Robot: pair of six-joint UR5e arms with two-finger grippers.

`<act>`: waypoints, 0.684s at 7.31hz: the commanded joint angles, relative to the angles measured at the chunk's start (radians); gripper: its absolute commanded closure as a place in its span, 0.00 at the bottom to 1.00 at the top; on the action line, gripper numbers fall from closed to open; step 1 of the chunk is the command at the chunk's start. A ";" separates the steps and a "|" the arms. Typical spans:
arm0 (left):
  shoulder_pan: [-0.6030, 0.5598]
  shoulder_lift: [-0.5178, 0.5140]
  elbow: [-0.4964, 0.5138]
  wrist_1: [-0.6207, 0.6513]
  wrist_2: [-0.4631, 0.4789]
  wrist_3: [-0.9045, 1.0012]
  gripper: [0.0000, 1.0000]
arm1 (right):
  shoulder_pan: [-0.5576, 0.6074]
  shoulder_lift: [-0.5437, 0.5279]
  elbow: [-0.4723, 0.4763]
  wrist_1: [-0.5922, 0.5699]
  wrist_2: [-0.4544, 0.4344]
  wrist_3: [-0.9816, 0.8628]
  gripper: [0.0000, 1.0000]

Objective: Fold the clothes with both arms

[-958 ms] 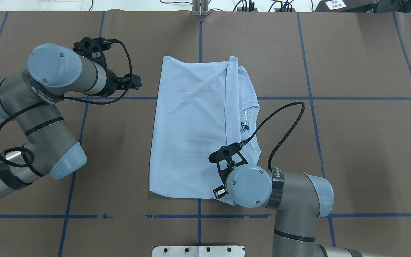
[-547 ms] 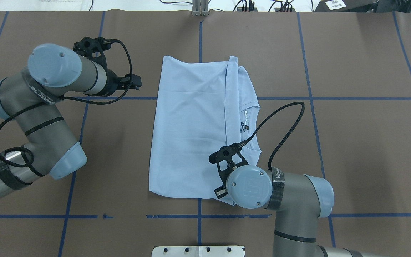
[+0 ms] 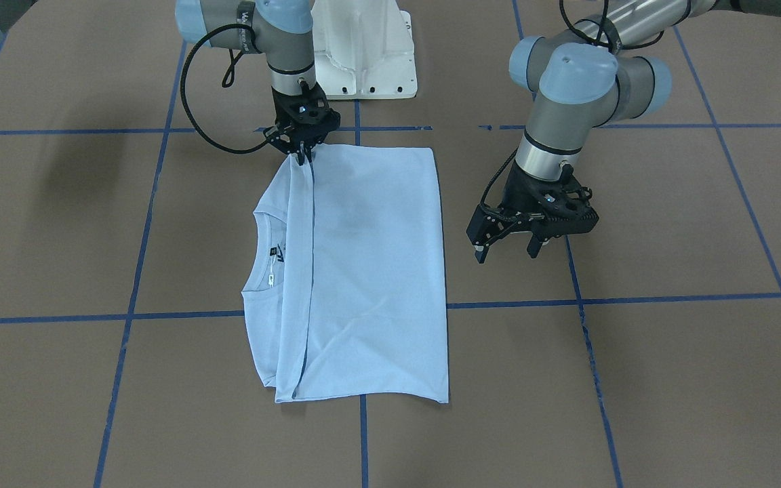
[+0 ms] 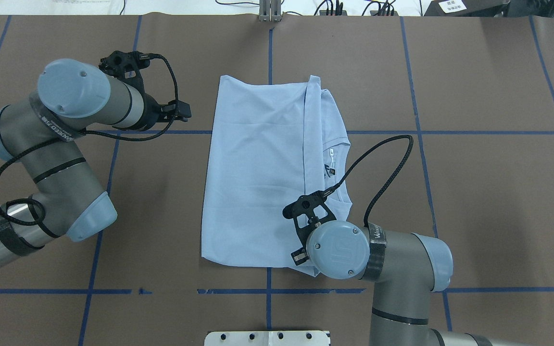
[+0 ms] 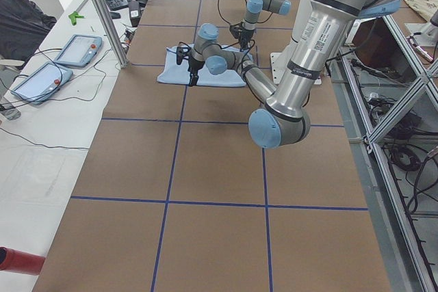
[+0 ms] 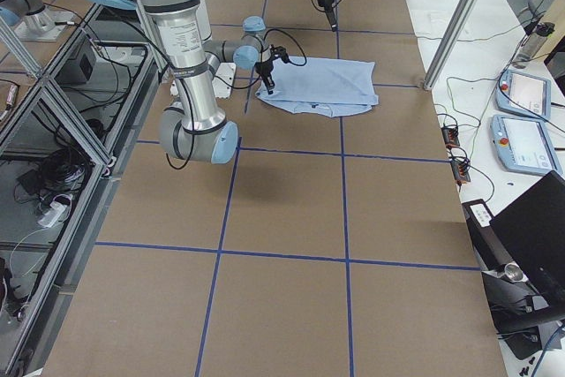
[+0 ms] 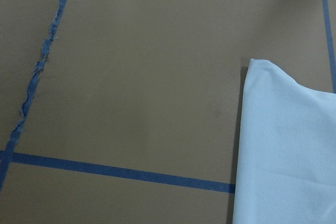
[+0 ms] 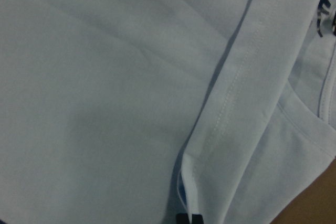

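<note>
T-shirt (image 3: 370,271) is laid folded flat at mid table (image 3: 668,379). R gripper (image 3: 303,157) is closed narrow on the folded hem at the shirt's robot-side edge. L gripper (image 3: 507,249) is held wide apart above bare table, just beside the shirt, not touching.

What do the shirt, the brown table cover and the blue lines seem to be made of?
T-shirt: likely soft knit cotton or a blend, matte; it lies limp with gentle creases and a stitched hem.
Table cover: probably brown paper or card, matte and flat.
Grid lines: apparently blue adhesive tape, one frayed.
</note>
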 commanded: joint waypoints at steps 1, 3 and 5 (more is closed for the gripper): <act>0.002 0.000 0.005 0.000 -0.001 0.000 0.00 | 0.027 -0.004 0.014 0.008 0.013 -0.020 1.00; 0.002 0.000 0.005 0.000 -0.001 0.000 0.00 | 0.027 -0.121 0.090 0.010 0.031 0.031 1.00; 0.002 0.000 0.012 -0.003 0.000 0.000 0.00 | 0.027 -0.191 0.114 0.011 0.065 0.176 0.92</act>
